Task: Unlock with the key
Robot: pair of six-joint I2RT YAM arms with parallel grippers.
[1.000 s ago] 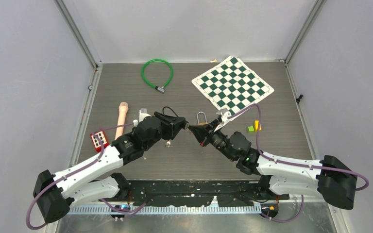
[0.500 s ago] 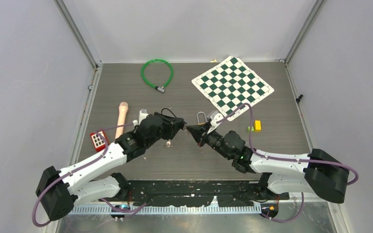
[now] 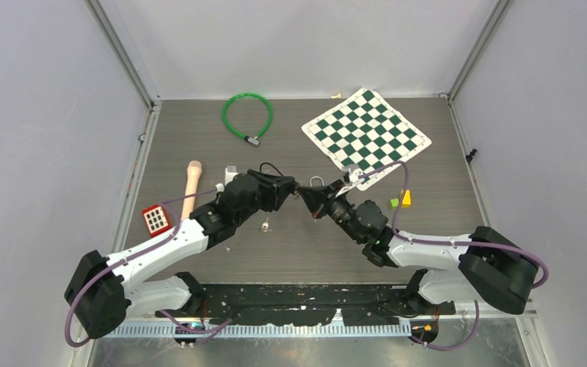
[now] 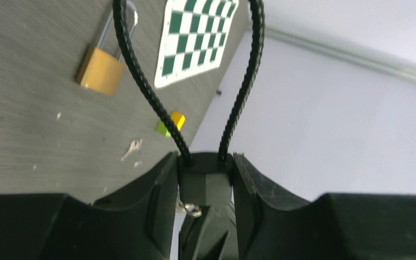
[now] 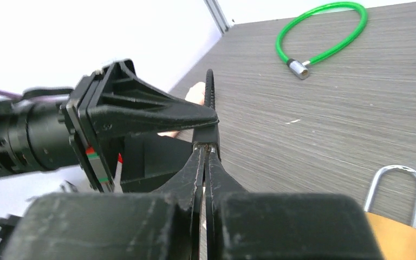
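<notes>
**Both arms shifted toward far edge; grippers meet at cable lock**

Since a second ago both arms have edged toward the far edge, and their meeting point went with them. The table is dark wood-grain with pale grey walls on three sides. A checkered mat lies near the far right corner.

The left gripper is part-open, clamping the black cable lock by its body above the table centre. The right gripper has its fingers pressed together on a small metal key touching the lock's base. A brass padlock lies just beyond.
</notes>
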